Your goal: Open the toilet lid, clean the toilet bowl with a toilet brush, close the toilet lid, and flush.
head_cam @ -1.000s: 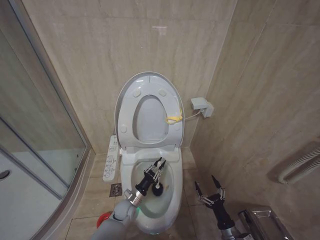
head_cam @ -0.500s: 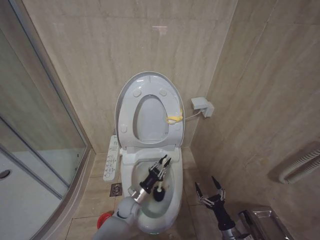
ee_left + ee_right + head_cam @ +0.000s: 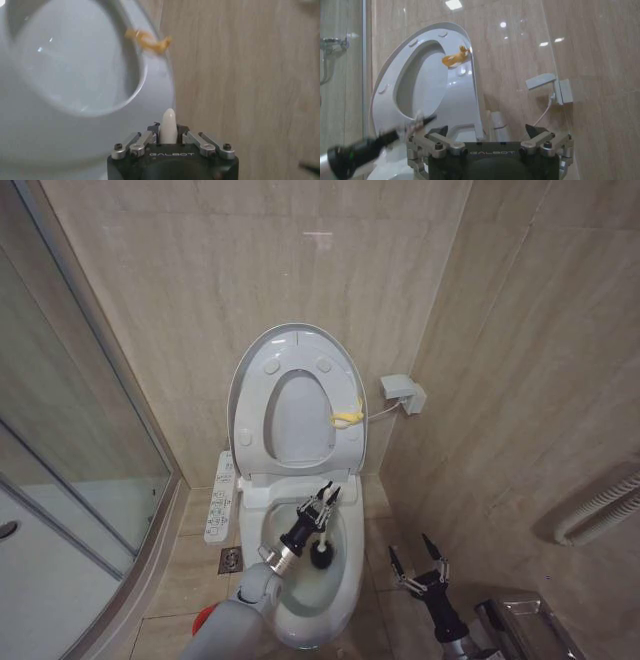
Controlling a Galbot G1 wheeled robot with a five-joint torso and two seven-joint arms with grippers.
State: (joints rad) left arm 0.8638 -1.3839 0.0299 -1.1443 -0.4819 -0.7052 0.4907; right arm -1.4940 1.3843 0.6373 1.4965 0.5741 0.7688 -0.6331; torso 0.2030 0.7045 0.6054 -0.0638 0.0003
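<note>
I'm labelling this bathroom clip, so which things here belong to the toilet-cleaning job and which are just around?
In the job:
- toilet lid, raised
- toilet bowl
- toilet brush, head down in the bowl
- left gripper, shut on the brush handle

Just around:
- right gripper, open, beside the bowl
- shower glass
- wall socket box
- floor drain

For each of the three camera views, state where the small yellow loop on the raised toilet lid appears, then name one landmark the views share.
Head view: the yellow loop sits on the toilet lid, at its edge nearest the wall socket box.
Left wrist view: the loop is near the top of the picture, at the lid's rim.
Right wrist view: the loop is upper centre, inside the lid.
Shared landmark: the raised lid itself.
</note>
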